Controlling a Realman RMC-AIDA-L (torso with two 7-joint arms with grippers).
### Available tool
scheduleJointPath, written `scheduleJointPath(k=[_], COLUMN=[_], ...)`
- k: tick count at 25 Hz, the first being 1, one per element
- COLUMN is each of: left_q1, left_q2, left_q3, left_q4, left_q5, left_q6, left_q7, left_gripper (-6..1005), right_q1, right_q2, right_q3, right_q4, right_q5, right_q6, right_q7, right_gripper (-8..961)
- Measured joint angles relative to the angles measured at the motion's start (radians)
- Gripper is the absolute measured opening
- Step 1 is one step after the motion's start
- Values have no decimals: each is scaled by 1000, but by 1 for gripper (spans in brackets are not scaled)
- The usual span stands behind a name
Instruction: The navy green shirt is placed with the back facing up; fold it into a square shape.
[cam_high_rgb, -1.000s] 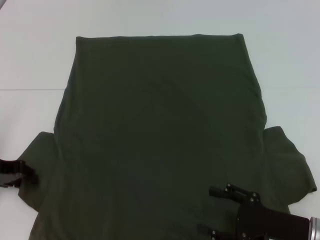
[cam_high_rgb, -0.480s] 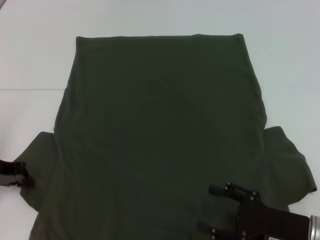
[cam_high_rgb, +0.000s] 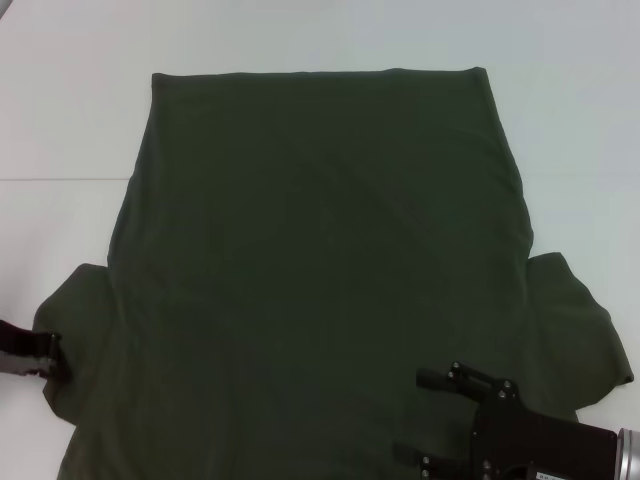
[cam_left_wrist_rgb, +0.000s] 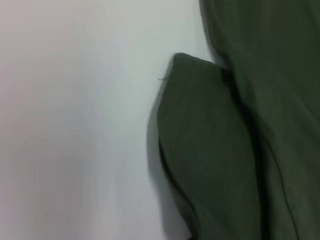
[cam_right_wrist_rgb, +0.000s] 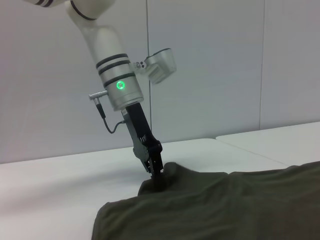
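Navy green shirt (cam_high_rgb: 320, 260) spread flat on white surface (cam_high_rgb: 70, 120), plain back up, hem at far edge, sleeves out to left and right on the near side. Left end effector (cam_high_rgb: 52, 355) at outer edge of the left sleeve (cam_high_rgb: 80, 330); from the right wrist view its tips (cam_right_wrist_rgb: 156, 176) look clenched on a raised pinch of sleeve cloth, though contact is dim. Right end effector (cam_high_rgb: 425, 420) low over near right shirt body, fingers spread, released.
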Motion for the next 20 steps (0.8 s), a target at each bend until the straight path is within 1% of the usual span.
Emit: scheduleJointPath(k=[13,17,19,20], left_q1=[2,9,12,14], left_q2=[2,3,5,14], left_q3=[-9,-16,-16,-16], left_q4=[25,73,87,92], left_q5=[-3,2,8,8], left_q6=[21,31,40,46], left_q7=[-8,-17,-17,-17], left_gripper=[44,43,42,42], right_q1=[2,1,0,-2], right_q2=[0,0,0,0], right_q3=[0,6,7,8], right_q4=[0,0,0,0], right_q5=[0,0,0,0], right_q6=[-1,-5,-9,-12], right_q7=[1,1,1,-1], right_gripper=[897,897,897,897])
